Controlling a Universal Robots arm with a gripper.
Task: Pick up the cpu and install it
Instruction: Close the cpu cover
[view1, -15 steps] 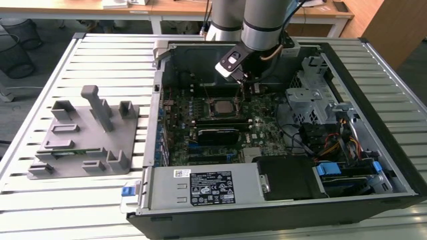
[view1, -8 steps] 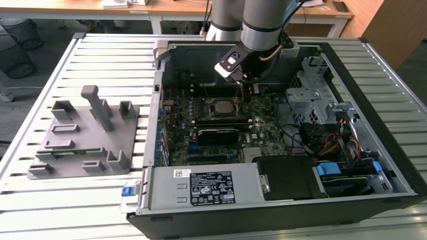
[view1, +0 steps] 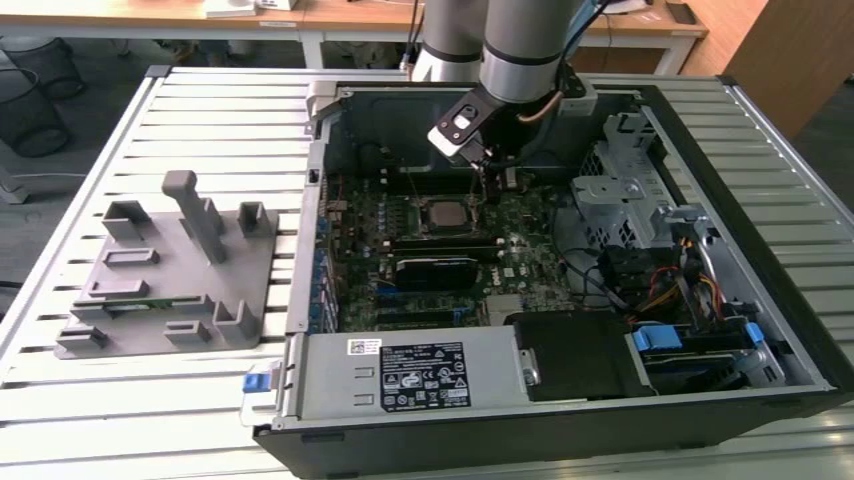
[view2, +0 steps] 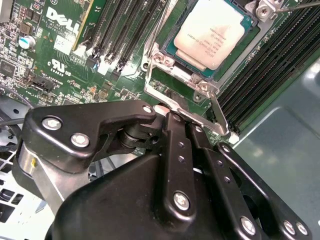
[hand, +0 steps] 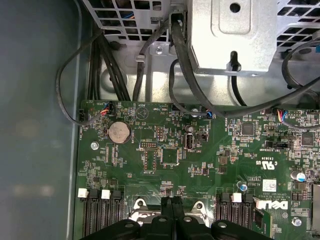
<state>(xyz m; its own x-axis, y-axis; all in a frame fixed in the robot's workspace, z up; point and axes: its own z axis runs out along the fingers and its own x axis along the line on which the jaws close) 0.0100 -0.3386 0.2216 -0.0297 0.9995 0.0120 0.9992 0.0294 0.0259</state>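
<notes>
Second wrist view: is that the cpu (view2: 210, 32) already sitting in its socket?
— It looks so: flat, silver top up, inside the metal socket frame (view2: 159, 86). In the exterior view it's mid-motherboard (view1: 447, 213), towards the far side of the case (view1: 400, 432).
— And the gripper (view2: 167, 114)?
— Narrow, fingers drawn together with nothing visible between them, tips right at the frame's edge. In the exterior view it hangs just to the exterior view's right of the chip (view1: 497, 180).
— What worries you?
— A slip. I'd judge that if the tips skate off the frame's smooth metal, they could scrape the chip's top or knock it askew, and a chip pressed down crooked can damage the socket contacts.
— Anything else?
— The memory slots (view2: 125, 30) crowd the socket, so a sideways skid could catch their latches. Whether the chip is clamped yet, I cannot tell.
</notes>
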